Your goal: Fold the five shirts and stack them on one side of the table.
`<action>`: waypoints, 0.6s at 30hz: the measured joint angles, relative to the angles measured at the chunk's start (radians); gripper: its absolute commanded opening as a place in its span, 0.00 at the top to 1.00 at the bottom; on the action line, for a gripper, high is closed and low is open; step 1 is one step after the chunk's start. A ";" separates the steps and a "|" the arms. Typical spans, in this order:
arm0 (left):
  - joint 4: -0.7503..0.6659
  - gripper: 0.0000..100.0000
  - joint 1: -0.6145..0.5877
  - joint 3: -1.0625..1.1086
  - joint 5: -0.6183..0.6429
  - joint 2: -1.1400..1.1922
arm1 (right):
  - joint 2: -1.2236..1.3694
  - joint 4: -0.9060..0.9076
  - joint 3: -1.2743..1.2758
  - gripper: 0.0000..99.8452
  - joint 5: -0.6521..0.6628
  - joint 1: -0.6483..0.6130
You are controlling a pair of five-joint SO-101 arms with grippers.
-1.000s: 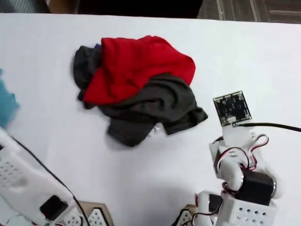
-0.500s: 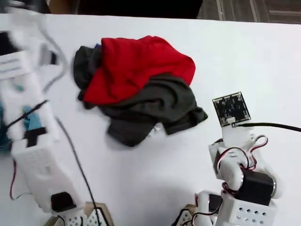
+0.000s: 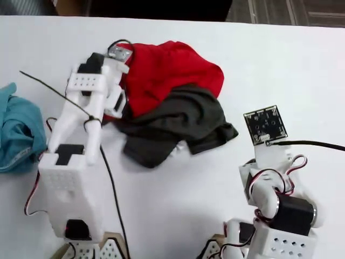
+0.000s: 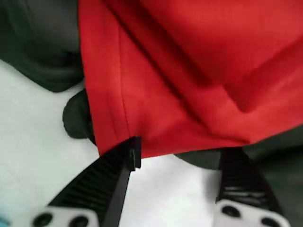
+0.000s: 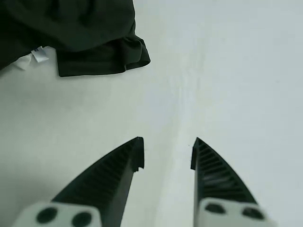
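A heap of shirts lies mid-table: a red shirt (image 3: 172,75) on top of dark grey shirts (image 3: 178,121). A crumpled teal shirt (image 3: 19,132) sits at the left edge. My left gripper (image 4: 182,158) stands open over the near hem of the red shirt (image 4: 189,71), its fingers either side of the hem with bare table between them; from above this arm (image 3: 86,129) stretches to the heap's left side. My right gripper (image 5: 165,151) is open over bare table, a dark grey shirt corner (image 5: 94,42) ahead of it. The right arm (image 3: 275,183) sits folded at the front right.
The white table (image 3: 280,65) has free room to the right and behind the heap. A black cable (image 3: 312,144) runs off to the right from the right arm's camera board (image 3: 265,124). Arm bases (image 3: 108,248) stand at the front edge.
The left arm swung in from the left edge to the heap's left side. The teal shirt now lies uncovered at the left edge. The right arm has stayed put.
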 measured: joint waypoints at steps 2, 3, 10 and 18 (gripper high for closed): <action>-0.035 0.72 0.000 0.029 0.000 0.000 | 0.000 0.000 0.000 0.83 0.000 0.000; -0.048 0.74 0.000 0.032 0.000 0.000 | 0.000 0.000 0.000 0.83 0.000 0.000; -0.041 0.97 -0.051 -0.023 0.000 0.054 | 0.000 0.032 0.000 0.83 0.000 0.000; 0.187 0.98 -0.114 -0.261 0.009 0.055 | 0.000 0.035 0.000 0.83 0.000 0.000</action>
